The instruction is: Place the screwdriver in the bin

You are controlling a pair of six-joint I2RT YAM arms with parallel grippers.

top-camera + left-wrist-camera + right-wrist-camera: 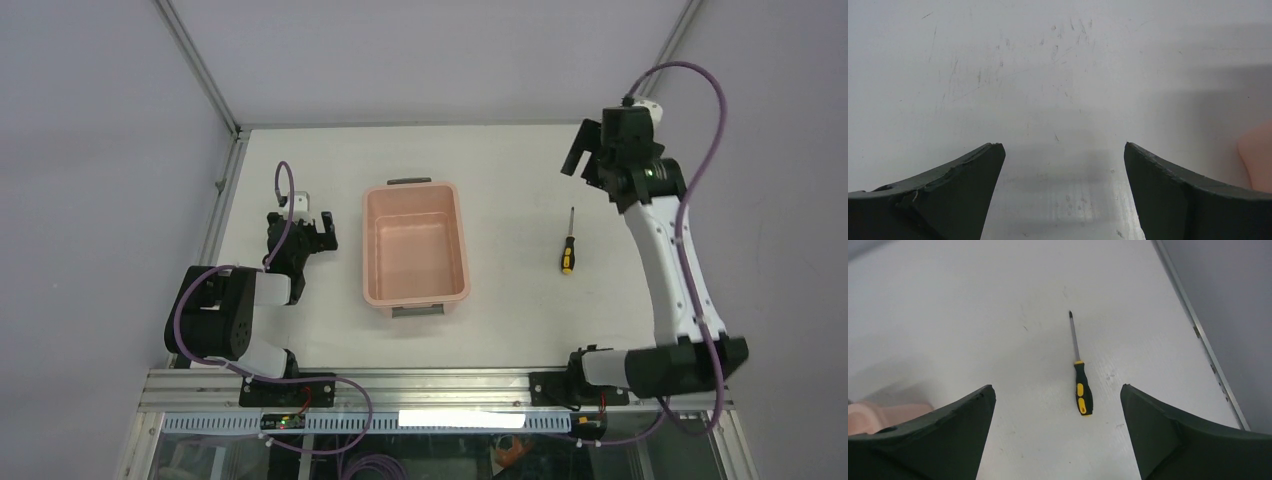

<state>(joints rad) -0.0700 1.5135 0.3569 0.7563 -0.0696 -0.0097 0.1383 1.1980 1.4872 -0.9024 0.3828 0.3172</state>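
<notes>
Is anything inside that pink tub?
No, the tub shows only its bare pink floor. The screwdriver lies outside on the table. Nothing covers the inside.

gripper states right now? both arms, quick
Left gripper: open, holding nothing.
Right gripper: open, holding nothing; the screwdriver lies untouched on the table.

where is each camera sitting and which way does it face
top external: above, behind both arms, looking down at table, bin, screwdriver; both arms show
left wrist: on left gripper, facing bare table; open fingers show
right wrist: on right gripper, facing the screwdriver; open fingers show
shared: both wrist views catch the bin's pink edge
</notes>
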